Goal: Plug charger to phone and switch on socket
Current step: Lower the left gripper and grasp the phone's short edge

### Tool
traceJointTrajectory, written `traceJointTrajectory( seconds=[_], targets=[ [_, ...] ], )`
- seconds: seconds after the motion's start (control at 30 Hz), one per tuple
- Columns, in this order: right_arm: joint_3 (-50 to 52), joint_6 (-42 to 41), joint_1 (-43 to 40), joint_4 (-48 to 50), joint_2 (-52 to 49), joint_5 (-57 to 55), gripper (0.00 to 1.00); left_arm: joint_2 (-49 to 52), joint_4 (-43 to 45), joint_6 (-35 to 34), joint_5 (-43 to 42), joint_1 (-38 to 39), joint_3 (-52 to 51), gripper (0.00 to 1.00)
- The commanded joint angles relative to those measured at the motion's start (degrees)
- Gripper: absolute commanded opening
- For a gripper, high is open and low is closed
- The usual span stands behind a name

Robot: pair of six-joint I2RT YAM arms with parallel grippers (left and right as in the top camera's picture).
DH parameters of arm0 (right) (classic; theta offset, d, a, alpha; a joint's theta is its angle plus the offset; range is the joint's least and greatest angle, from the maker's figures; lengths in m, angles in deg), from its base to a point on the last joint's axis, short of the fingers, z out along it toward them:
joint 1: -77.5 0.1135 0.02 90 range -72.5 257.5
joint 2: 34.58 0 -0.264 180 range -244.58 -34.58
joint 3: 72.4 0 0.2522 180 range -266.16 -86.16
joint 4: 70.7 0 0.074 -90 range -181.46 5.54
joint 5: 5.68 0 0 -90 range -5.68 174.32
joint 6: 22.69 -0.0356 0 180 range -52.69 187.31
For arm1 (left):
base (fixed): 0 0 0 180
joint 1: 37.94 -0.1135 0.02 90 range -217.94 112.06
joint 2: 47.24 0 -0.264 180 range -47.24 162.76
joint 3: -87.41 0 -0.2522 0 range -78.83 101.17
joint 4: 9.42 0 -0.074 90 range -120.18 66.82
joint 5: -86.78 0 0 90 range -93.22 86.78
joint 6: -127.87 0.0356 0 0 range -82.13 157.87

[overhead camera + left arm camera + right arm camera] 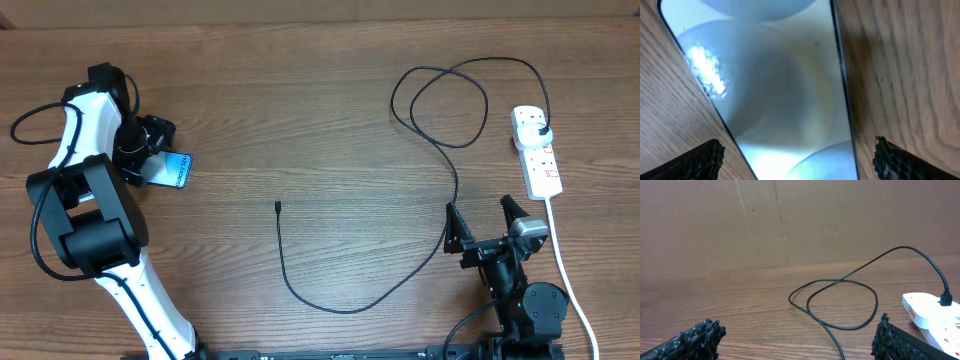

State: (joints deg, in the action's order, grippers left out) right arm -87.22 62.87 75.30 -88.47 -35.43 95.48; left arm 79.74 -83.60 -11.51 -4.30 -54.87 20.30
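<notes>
**Me:** Phone (780,85) glass fills my left wrist view, screen up, pale blue with a patch of glare. It lies flat on the wooden table (910,65).

**Asker:** And your left gripper?

**Me:** My left gripper (799,161) hangs over the phone with its jaws spread wide, one finger showing on each side of the phone's black edge. Nothing is pinched. From overhead the phone (172,170) sits at the table's left side, skewed, partly under that gripper (160,150).

**Asker:** Where is the charger?

**Me:** Well apart from the phone. The charger (340,311) trails across the middle of the table, and its connector tip (277,207) lies loose on the wood. From there the cable curves toward my right arm, then loops at the far right. Its black plug (541,131) sits in the end outlet of the socket (543,170).

**Asker:** The socket itself?

**Me:** It's a white power strip with red markings, at the right edge, and its thick white cord (565,270) runs back past my right arm.

**Asker:** Right gripper?

**Me:** My right gripper (485,215) is wide open too and empty, near the cable and beside the socket.
</notes>
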Motion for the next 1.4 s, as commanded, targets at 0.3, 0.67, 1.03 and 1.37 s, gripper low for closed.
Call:
traceJointTrajectory(
  seconds=[0.3, 0.67, 1.03, 1.37],
  targets=[
    [0.57, 0.02, 0.37, 0.31, 0.66, -0.44, 1.0, 0.35, 1.07, 0.07, 0.2, -0.42, 0.22, 0.99],
    [0.59, 0.0, 0.37, 0.31, 0.66, -0.46, 1.0, 2.01, 0.92, -0.42, -0.04, -0.42, 0.22, 0.99],
    [0.59, 0.0, 0.37, 0.31, 0.66, -0.44, 1.0, 4.33, 1.29, -0.39, 0.28, -0.42, 0.22, 1.0],
    [0.59, 0.02, 0.37, 0.31, 0.66, -0.44, 1.0, 4.33, 2.19, 1.79, 0.76, -0.15, 0.22, 0.85]
  ],
)
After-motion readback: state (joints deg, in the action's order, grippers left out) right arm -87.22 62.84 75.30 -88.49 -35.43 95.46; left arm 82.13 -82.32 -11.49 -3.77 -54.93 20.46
